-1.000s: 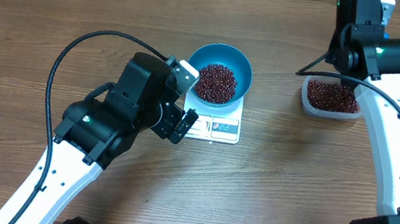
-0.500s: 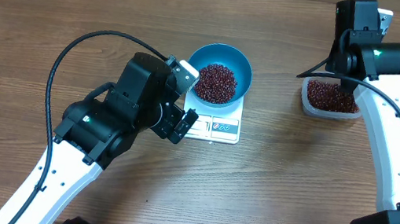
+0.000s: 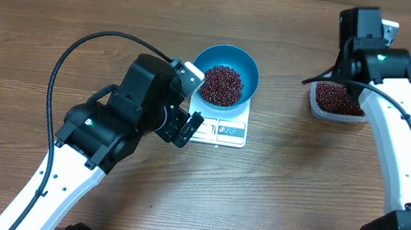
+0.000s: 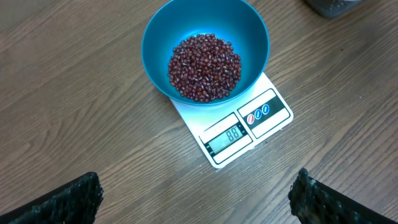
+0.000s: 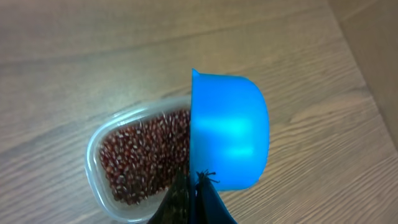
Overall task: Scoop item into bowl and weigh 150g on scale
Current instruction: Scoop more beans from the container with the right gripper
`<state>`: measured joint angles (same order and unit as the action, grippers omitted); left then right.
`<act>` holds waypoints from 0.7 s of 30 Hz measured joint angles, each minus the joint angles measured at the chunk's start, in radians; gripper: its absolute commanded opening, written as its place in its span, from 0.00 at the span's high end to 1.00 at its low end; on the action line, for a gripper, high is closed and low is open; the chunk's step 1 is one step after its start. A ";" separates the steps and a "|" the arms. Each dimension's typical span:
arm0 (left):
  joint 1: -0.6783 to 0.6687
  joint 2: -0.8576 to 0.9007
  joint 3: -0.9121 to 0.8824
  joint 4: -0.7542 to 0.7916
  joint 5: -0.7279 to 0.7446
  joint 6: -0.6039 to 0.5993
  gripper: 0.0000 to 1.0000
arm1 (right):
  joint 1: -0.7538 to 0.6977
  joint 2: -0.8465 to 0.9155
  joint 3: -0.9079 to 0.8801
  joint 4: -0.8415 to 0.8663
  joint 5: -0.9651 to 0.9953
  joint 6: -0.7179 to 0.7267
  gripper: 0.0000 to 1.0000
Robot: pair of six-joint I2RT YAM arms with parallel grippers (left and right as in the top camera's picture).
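Scoop (image 5: 229,134), clamped by right gripper (image 5: 193,186), hangs over tub (image 5: 92,155); left gripper (image 4: 199,202) gapes.

White arm links (image 3: 56,182), blk joint housings (image 3: 139,97), small green LEDs (image 3: 90,123), looping blk cables (image 3: 62,61)

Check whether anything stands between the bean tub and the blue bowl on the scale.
Nothing visible. Only bare table lies between the plastic tub and the bowl. The right gripper, shut on the blue scoop, is at the tub; the open left gripper sits on the bowl's other side.
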<state>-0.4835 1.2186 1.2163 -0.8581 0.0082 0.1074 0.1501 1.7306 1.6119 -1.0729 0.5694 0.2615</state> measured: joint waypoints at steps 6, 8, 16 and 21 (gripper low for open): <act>0.000 0.000 0.000 0.000 0.000 0.000 0.01 | 0.000 0.000 -0.115 0.085 -0.005 0.011 0.96; 0.000 0.000 0.000 0.000 0.000 0.000 0.00 | 0.000 0.000 -0.151 0.112 -0.006 0.014 0.96; 0.000 0.000 0.000 -0.001 0.000 0.000 0.01 | 0.000 0.000 -0.281 0.283 -0.029 0.015 0.96; 0.000 0.000 0.000 -0.002 0.000 0.000 0.01 | 0.000 0.000 -0.350 0.362 -0.068 0.016 0.96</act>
<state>-0.4835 1.2190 1.2163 -0.8604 0.0082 0.1074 0.1501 1.7306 1.2621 -0.7109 0.5014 0.2775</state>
